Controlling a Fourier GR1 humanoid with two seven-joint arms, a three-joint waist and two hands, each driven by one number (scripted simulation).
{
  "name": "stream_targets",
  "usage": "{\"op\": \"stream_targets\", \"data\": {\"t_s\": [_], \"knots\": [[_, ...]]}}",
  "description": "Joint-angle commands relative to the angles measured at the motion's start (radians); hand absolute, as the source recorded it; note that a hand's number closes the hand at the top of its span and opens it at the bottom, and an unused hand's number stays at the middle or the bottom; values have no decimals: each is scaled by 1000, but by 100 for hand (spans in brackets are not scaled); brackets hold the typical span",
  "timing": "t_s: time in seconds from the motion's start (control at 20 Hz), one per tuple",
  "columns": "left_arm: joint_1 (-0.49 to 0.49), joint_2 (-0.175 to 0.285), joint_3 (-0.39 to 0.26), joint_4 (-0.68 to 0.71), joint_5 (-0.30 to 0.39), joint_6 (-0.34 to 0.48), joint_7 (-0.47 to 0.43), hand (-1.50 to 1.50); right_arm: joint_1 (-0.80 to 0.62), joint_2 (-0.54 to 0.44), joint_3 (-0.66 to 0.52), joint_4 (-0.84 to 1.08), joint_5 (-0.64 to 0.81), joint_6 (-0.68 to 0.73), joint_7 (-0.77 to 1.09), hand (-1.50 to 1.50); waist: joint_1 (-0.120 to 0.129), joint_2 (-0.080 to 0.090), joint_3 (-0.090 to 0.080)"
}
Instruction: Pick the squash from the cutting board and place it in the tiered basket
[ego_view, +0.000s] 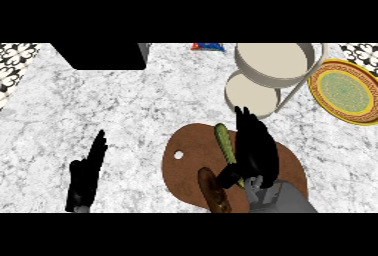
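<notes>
Squash (224, 141): green, long and slim; it lies lengthwise on the brown cutting board (181, 172), which sits at the near edge of the bench (111, 115), right of the middle.
Right hand (257, 150): over the board, covering the squash's right flank and near half.
Fingers (244, 120): stretched out nearly straight toward the far edge, thumb splayed left across the squash's near end; not curled round anything that you can see, so nothing is held.
Left hand (85, 172): resting open near the near left corner.
Tiered basket (269, 81): two pale round tiers at the far edge, toward the far right corner, just beside a yellow-rimmed plate (316, 92).
Handling, judged: probably light, stiff, smooth-skinned and prone to roll. Take it across the middle of its length, thumb on one side and fingers on the other.
Neighbour: a brown stick-shaped item (214, 195) lies on the board's near edge, close to the thumb; mind it when closing.
Hidden: the squash's near half under the hand, and whether the palm touches it. You cannot judge how deep the basket is from here.
</notes>
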Motion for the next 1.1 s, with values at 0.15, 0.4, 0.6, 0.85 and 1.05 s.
{"op": "stream_targets", "data": {"t_s": [0.15,0.4,0.6,0.85,1.05], "knots": [[10,-9,14,3,-2,-11,-12,0,-6,65,-29,116,22,98,97,-150,-2,0,0],[-31,-19,18,12,-14,1,27,0,-20,118,-44,142,11,186,171,-150,-7,0,0],[29,-5,31,-8,-4,-25,-22,0,-40,119,-76,195,0,185,143,-150,1,0,0],[17,-37,18,-1,-29,-13,-16,0,-37,119,-84,207,-2,175,125,-150,-1,0,0],[35,-37,-3,-61,-57,8,27,0,-10,87,-150,206,-16,247,72,-150,-4,-1,1]]}}
